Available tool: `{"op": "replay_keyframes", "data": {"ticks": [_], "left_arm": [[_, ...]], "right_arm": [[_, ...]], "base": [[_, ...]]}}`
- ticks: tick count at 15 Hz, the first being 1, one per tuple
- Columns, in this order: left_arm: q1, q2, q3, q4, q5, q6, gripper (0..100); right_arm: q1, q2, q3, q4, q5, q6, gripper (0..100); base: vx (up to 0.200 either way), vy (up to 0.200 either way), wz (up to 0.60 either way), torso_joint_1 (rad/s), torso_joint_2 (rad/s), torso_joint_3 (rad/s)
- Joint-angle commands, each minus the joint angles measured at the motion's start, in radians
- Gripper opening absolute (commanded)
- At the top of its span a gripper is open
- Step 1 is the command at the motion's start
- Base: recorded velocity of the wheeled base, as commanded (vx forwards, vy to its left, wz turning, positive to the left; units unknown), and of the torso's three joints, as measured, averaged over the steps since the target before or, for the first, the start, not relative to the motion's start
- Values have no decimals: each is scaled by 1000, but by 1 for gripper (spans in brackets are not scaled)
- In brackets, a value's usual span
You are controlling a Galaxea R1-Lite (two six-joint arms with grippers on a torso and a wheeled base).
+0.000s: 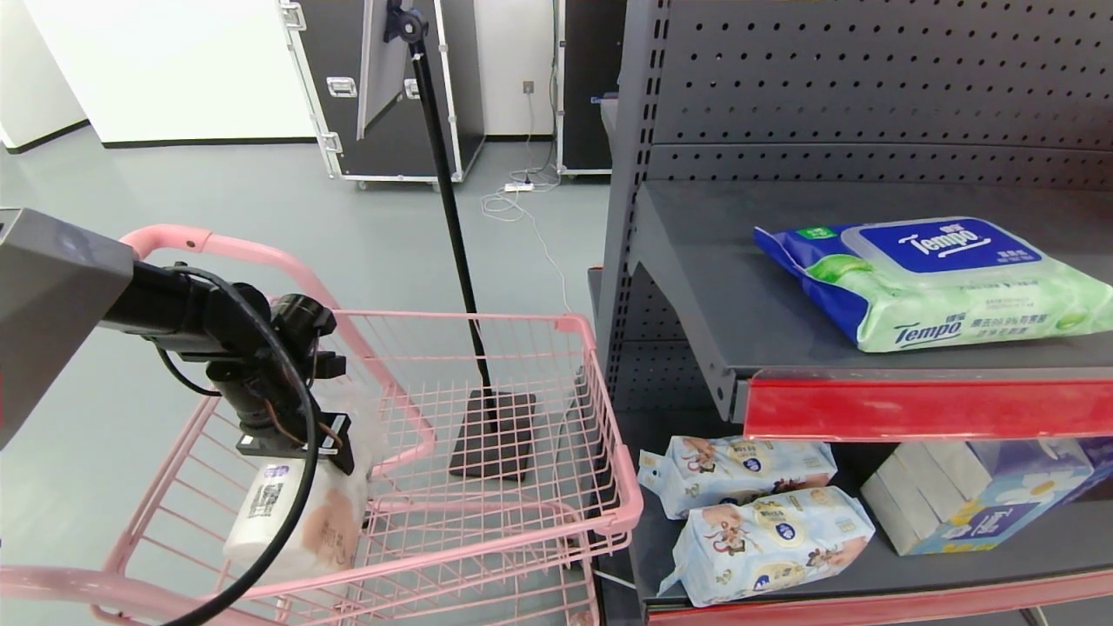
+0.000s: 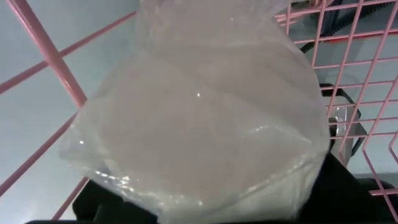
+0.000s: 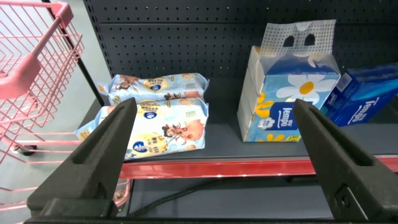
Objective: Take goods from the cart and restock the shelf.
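A pink wire cart (image 1: 569,323) stands left of the grey shelf (image 1: 722,296). My left gripper (image 1: 300,461) is down inside the cart, shut on a clear-wrapped white and pink tissue pack (image 1: 291,517). That tissue pack (image 2: 205,130) sits close to the left wrist camera, between the dark fingers (image 2: 339,193), with cart wires (image 2: 50,56) behind it. My right gripper (image 3: 214,104) stands open in front of the lower shelf, facing two baby-print packs (image 3: 165,124) and a handled tissue multipack (image 3: 292,99), touching neither.
A blue and green wipes pack (image 1: 939,283) lies on the upper shelf with bare board to its left. Blue boxes (image 3: 364,99) stand beside the multipack. A black pole stand (image 1: 452,209) with a flat base (image 1: 496,435) is behind the cart.
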Motion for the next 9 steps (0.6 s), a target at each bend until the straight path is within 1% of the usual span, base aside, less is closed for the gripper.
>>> {"op": "replay_keyframes", "data": {"ticks": [1,4,8,9], "left_arm": [[0,-81,-35,9,-4,4,0],[-1,-186,-112,9,-10,6,0],[-1,-331,-137,3,-76,1,0],[0,-347,-137,2,-82,0,0]], "right_arm": [[0,1,0,0,0,-1,100],[0,1,0,0,0,-1,100],[0,1,0,0,0,-1,100],[0,1,0,0,0,-1,100]], "base": [[0,0,0,0,0,0],[0,0,0,0,0,0],[0,0,0,0,0,0],[0,0,0,0,0,0]]}}
